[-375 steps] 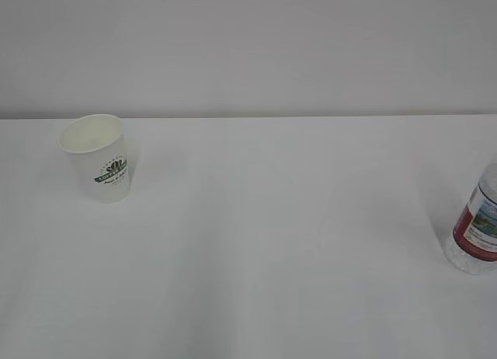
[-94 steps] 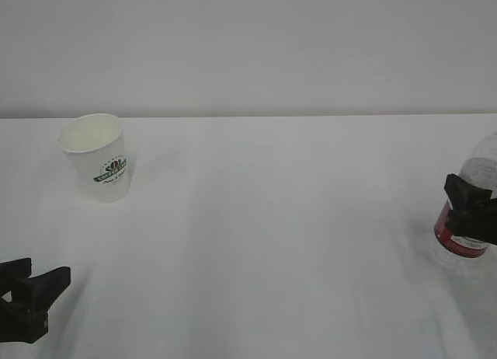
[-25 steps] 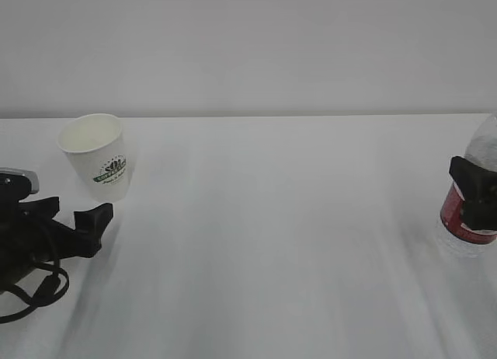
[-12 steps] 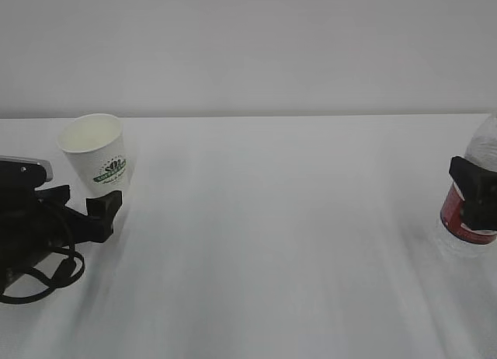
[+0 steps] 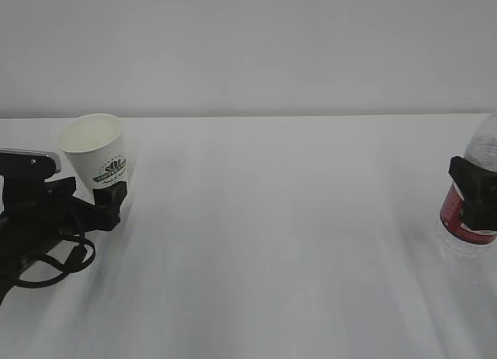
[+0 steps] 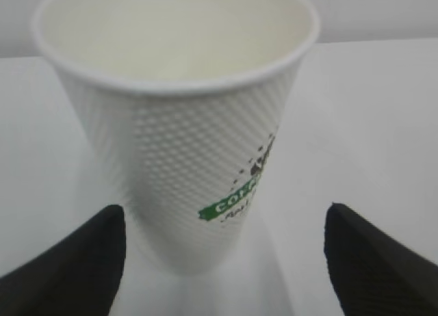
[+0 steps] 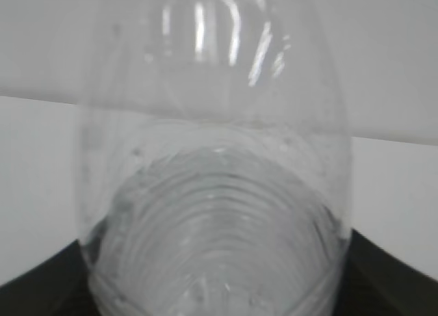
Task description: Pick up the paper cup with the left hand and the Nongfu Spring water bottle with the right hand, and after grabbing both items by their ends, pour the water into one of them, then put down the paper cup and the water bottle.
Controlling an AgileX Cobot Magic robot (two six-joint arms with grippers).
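Two grabs are the first job, and you have only one of them done. Start with the table's (image 5: 272,242) near edge and look away from it. Closest to that edge, on the left side, is your left hand (image 5: 92,197). Its black fingers (image 6: 75,261) are spread wide apart, one on each side of the paper cup (image 5: 98,158), down low by the cup's bottom. They do not look like they are pressing on the cup yet, so that pincer holds nothing.

Far across the table, at its right side, is your right hand (image 5: 474,194). It is clamped around the Nongfu Spring water bottle (image 5: 470,215), right on the red label, with its black fingers (image 7: 383,278) snug on both sides. I cannot tell if the bottle is lifted or sitting on the table.

You have not squeezed the cup, lifted both things, poured the water (image 7: 219,220), or put them down again.

The cup is a bit farther from the near edge than your left hand. Its long way goes up and down, and it leans a little to the left. Its open mouth points up. The bottle stands up tall too, with its top going out of the picture.
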